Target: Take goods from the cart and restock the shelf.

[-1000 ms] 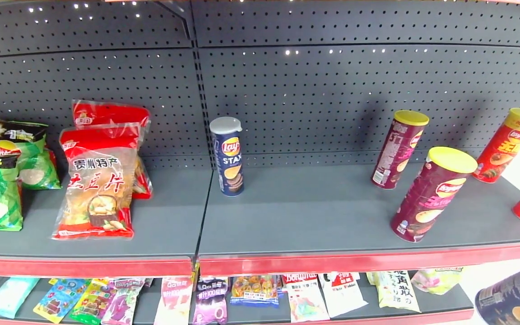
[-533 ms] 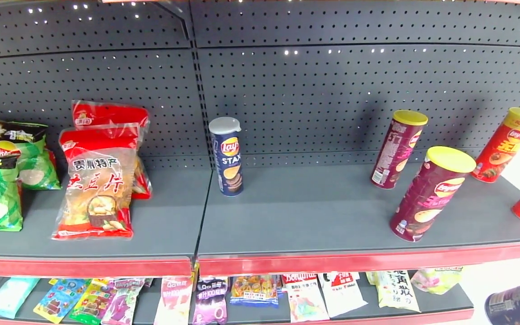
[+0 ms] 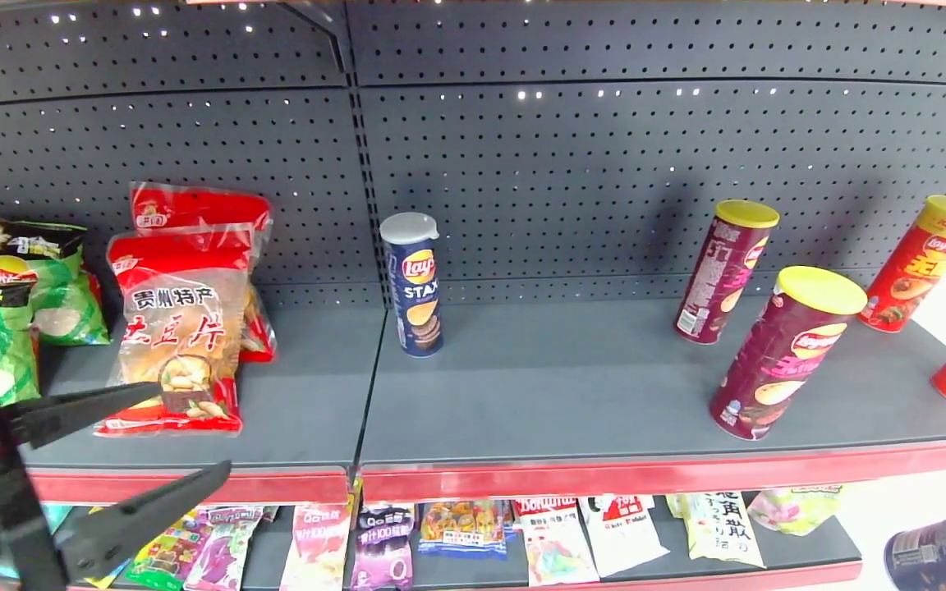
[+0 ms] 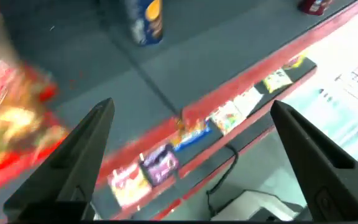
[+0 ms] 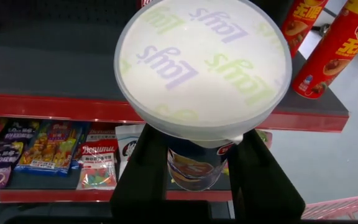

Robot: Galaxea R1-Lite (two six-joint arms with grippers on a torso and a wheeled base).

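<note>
I had the right end effector (image 5: 197, 165) clamped on a blue chip can (image 3: 945, 550) at head view's lower right, not yet on the shelf (image 3: 571, 394); left end effector (image 3: 192, 427) was wide, empty.

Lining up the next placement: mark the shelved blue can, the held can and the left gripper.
blue chip can (image 3: 412, 287): head view, label middle.
held chip can (image 5: 204, 59): right wrist view, lid centre.
left gripper (image 3: 192, 426): head view, midway between its fingertips.

Lower right — pale floor (image 3: 916, 501); thin black cable (image 4: 222, 173) near it.
</note>
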